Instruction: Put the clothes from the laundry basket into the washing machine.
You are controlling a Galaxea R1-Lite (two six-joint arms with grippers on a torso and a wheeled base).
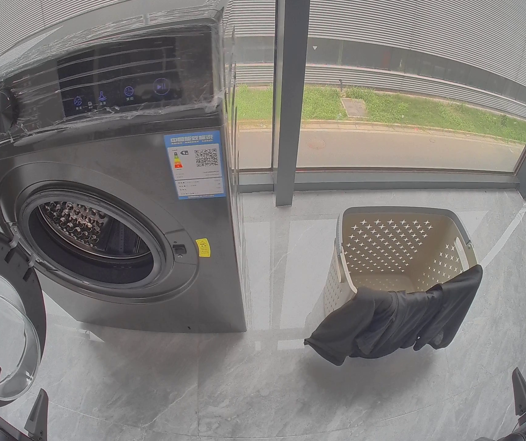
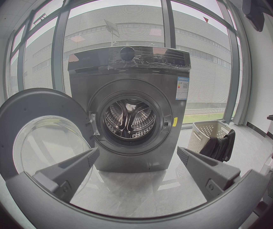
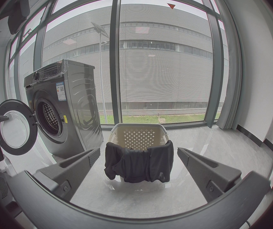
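You can see one piece: a dark garment (image 1: 397, 320), draped over the near rim of the laundry basket (image 1: 343, 258). Most of it hangs down the outside wall, w/ the left end lowest, close to the floor (image 1: 275, 393). The basket stands on the floor to the R of the washing machine (image 1: 214, 264), well apart from it.

Handling, my read: soft, light, limp fabric, prob. thin & a bit slick. It won't hold shape, so expect it to trail & swing once lifted. A loose tail could snag the rim or drag on the floor. Take it where it's bunched at the rim fold, approx mid-width, pinching several layers. A single edge could slip out. The basket looks light too and may tip or slide if the cloth catches, so lift up before going left.

The machine's door (image 1: 6, 313) is swung open to the L and the drum (image 1: 91, 228) is exposed, so no prep needed there.

R hand (image 3: 137, 150): released, spread wide, holding nothing. It's on the near side of the basket, facing the garment, not touching it. L hand (image 2: 137, 151): same, spread wide w/ nothing in it, facing the drum opening, near the door.
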